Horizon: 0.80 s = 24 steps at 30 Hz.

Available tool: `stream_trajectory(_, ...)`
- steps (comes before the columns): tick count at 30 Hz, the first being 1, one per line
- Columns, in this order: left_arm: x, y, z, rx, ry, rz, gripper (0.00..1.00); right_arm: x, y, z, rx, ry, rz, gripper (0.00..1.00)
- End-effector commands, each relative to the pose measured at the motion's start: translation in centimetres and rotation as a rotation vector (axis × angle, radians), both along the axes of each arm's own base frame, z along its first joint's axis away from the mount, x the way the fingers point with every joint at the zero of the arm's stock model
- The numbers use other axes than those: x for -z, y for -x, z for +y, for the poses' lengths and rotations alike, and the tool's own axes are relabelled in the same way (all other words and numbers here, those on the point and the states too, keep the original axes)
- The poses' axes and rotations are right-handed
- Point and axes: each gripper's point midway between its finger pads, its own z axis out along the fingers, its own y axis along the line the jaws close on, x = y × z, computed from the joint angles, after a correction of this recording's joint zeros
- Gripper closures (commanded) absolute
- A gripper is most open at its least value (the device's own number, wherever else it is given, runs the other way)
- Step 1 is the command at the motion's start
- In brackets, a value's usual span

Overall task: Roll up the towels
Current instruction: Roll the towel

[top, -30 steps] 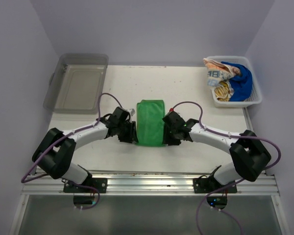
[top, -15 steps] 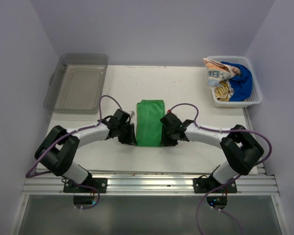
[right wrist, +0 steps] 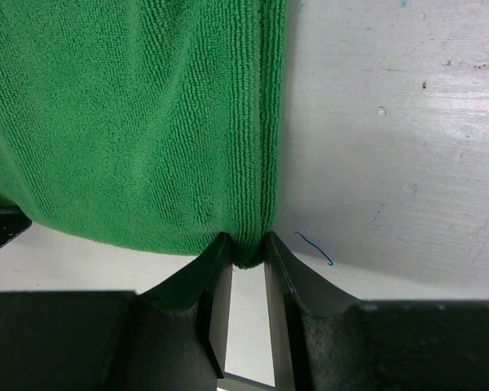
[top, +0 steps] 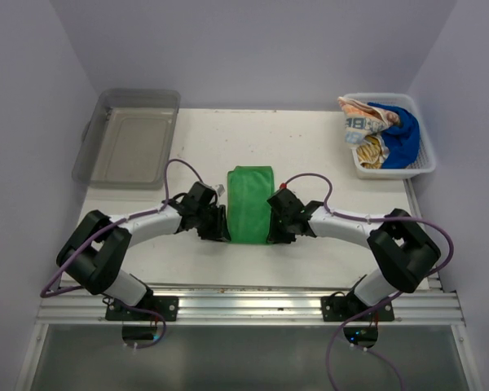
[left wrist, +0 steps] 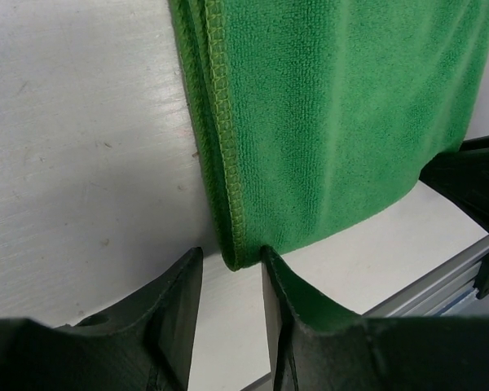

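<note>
The green towel (top: pixel 248 204) lies folded into a narrow strip at the middle of the table, its long side running away from me. My left gripper (top: pixel 220 231) is at its near left corner. In the left wrist view, the gripper (left wrist: pixel 232 252) is open with the towel (left wrist: pixel 334 106) corner between its fingers, touching the right one. My right gripper (top: pixel 276 231) is at the near right corner. In the right wrist view, the gripper (right wrist: pixel 246 240) is part open around the towel (right wrist: pixel 130 106) corner. The orange-and-white towel (top: pixel 360 114), blue towel (top: pixel 403 134) and yellow-tan towel (top: pixel 371 151) lie bunched in a basket.
The white basket (top: pixel 424 169) stands at the back right corner. A grey translucent bin (top: pixel 138 96) stands at the back left. A metal rail (top: pixel 244 305) runs along the near table edge, nearer to me than both grippers.
Both grippers have moved in against the towel's near corners and the near end of the towel has narrowed. The right arm's elbow has shifted left. Little differs over the last half second.
</note>
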Motion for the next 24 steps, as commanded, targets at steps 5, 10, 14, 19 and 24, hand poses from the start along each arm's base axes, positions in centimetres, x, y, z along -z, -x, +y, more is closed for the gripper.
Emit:
stream_trajectory(5,0.6,0.7,-0.2,-0.003,0.011,0.019,0.67,-0.2,0.2,-0.5,0.023,0.001,-0.007,0.74)
stream_trajectory(10,1.0,1.0,-0.2,0.011,0.012,0.031,0.78,-0.3,0.3,-0.5,0.02,0.002,-0.007,0.78)
stream_trajectory(14,1.5,1.5,-0.1,0.014,0.007,0.051,0.81,-0.2,0.4,-0.5,0.024,-0.002,-0.006,0.8)
stream_trajectory(19,0.8,1.0,-0.4,0.007,0.019,0.032,0.93,-0.4,0.5,-0.7,0.028,0.001,-0.008,0.77)
stream_trajectory(24,0.6,0.7,-0.5,-0.001,0.016,0.026,1.0,-0.5,0.7,-0.9,0.035,0.0,-0.015,0.68)
